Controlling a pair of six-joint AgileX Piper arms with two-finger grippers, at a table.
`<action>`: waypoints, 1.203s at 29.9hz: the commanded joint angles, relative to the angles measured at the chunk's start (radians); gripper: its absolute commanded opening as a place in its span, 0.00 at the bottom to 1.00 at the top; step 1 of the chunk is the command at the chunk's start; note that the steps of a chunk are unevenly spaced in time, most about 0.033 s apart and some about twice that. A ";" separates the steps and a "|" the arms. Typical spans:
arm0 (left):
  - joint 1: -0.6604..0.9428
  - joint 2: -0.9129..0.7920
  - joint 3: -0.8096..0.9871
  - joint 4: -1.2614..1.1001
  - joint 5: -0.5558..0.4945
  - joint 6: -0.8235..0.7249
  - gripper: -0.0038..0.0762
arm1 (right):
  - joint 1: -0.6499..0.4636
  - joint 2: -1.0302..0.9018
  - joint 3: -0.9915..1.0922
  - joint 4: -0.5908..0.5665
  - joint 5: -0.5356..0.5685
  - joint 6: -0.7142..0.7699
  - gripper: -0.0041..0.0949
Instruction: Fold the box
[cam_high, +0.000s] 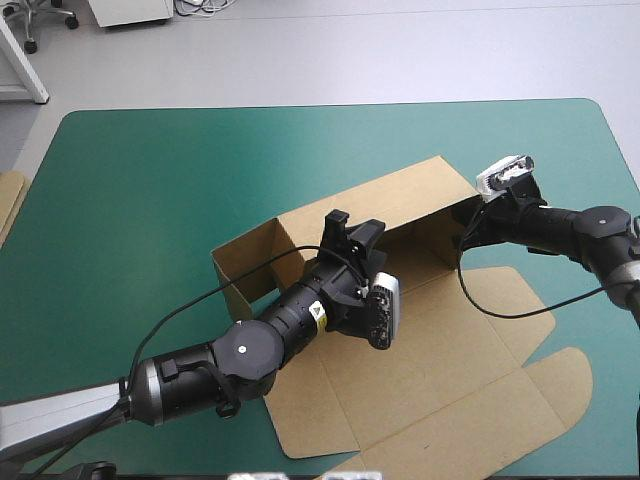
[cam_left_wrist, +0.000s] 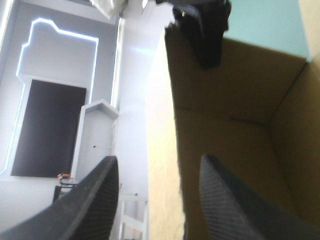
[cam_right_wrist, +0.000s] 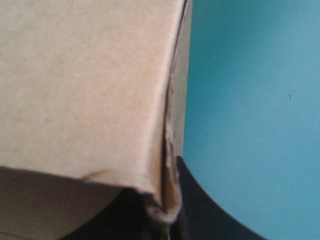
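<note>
The brown box (cam_high: 440, 340) lies mid-table with its back wall (cam_high: 400, 195) and end walls raised and its lid flat toward the near edge. My left gripper (cam_high: 352, 238) hovers over the middle of the back wall. In the left wrist view its fingers (cam_left_wrist: 159, 159) stand open, one on each side of the wall's upper edge (cam_left_wrist: 165, 150), with the box's inside (cam_left_wrist: 235, 125) ahead. My right gripper (cam_high: 470, 228) is at the box's right end wall. Up close it (cam_right_wrist: 167, 202) is shut on a creased corner of the board (cam_right_wrist: 85, 85).
The teal-green cover (cam_high: 150, 200) lies bare to the left of and behind the box. An edge of more brown board (cam_high: 10, 200) shows at the table's left edge. The flat lid with its flaps (cam_high: 560, 380) reaches close to the near right edge.
</note>
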 joint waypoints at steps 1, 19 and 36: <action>-0.020 -0.072 -0.026 -0.098 -0.073 -0.018 0.51 | 0.003 -0.037 -0.027 0.061 0.010 0.034 0.02; 0.419 -0.316 -0.084 -0.748 -0.183 -0.049 0.51 | 0.003 -0.037 -0.027 -0.033 0.000 0.209 0.02; 1.024 -0.379 -0.095 -1.133 0.093 0.132 0.51 | 0.003 -0.037 -0.217 -0.380 0.146 0.660 0.02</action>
